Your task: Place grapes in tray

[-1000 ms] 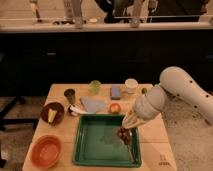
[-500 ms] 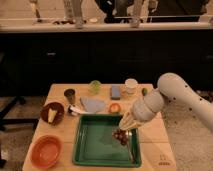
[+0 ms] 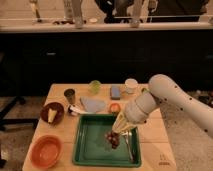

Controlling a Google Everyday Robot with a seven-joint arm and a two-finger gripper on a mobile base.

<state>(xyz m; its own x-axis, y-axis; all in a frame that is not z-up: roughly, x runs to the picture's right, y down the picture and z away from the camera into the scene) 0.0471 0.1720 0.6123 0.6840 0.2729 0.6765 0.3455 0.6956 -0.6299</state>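
The grapes (image 3: 113, 139), a small dark red-purple bunch, are at the tip of my gripper (image 3: 118, 134), over the green tray (image 3: 87, 150). The tray lies at the front middle of the wooden table. My white arm (image 3: 165, 97) reaches in from the right and slants down to the left. The gripper is shut on the grapes near the tray's middle, slightly right of centre. I cannot tell whether the bunch touches the tray floor.
An orange bowl (image 3: 45, 150) sits front left and a dark bowl (image 3: 52, 112) behind it. Behind the tray are a metal cup (image 3: 70, 95), a green cup (image 3: 95, 86), a blue cloth (image 3: 92, 104), a small orange fruit (image 3: 115, 107) and a white cup (image 3: 131, 85).
My gripper has moved left and slightly down with the grapes, from the tray's right side toward its middle.
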